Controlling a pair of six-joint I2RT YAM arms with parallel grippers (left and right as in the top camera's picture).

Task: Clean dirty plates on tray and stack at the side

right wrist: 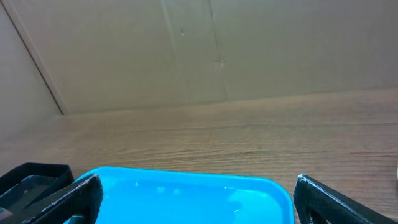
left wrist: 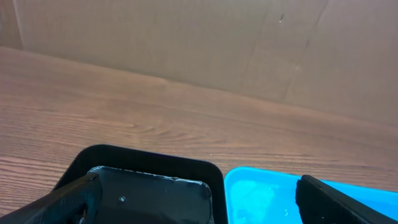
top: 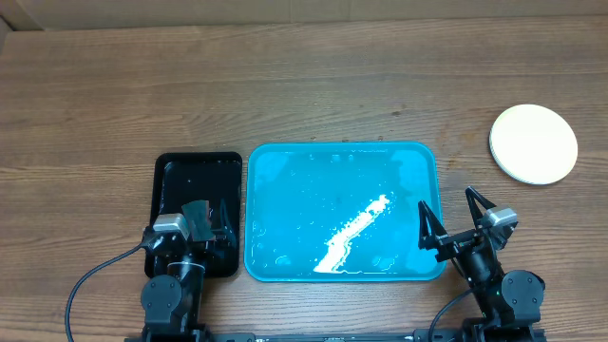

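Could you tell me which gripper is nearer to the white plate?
Right. The right gripper is at the blue tray's right edge, on the plate's side; the left gripper is over the black tray, beyond the blue tray.

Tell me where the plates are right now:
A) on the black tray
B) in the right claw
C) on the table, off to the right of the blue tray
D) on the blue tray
C: the overhead view shows the plates as a pale round pile on bare wood, right of and beyond the blue tray, which holds only a wet sheen.
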